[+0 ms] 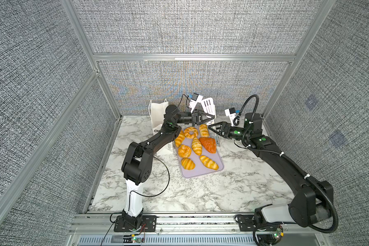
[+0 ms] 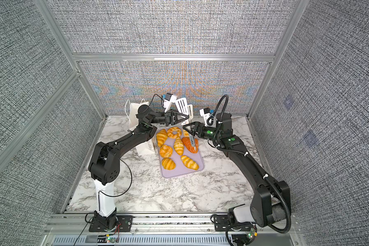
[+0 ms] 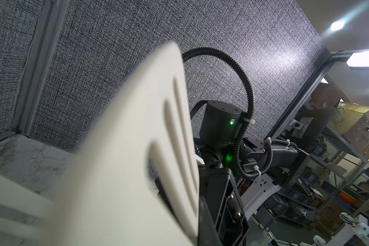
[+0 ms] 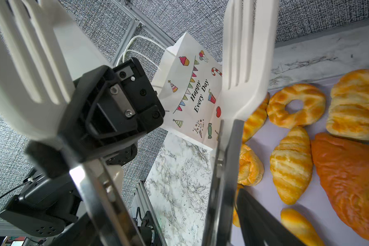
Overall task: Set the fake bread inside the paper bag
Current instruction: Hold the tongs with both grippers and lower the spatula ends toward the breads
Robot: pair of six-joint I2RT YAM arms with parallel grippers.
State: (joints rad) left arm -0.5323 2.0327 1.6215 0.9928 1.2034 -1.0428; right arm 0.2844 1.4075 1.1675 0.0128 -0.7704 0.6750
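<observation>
Eight pieces of fake bread [image 1: 196,146], likely light and slick, lie on the lavender tray [image 1: 200,171] beside the paper bag [image 1: 158,110], best nipped mid-body by slotted tongs [image 1: 209,104] that the left fingers [image 1: 210,117] clench while the right fingers [image 1: 215,124] are spread wide.

In both top views the light is bright, even and from overhead. Shadows on the worktop [image 1: 200,191] are soft and faint. Coloured moiré bands cross the woven back wall [image 1: 179,89]. The frame rails [image 1: 192,57] bow toward the picture edges.

Left wrist view: the tongs [image 3: 136,149] sit close to the lens and are heavily blurred. The ceiling lamps [image 3: 337,25] are blown out.

Right wrist view: the near tongs are soft. The lettering on the paper bag [image 4: 192,95] is sharp. The pastries [image 4: 292,166] are glossy, with mild highlights.
</observation>
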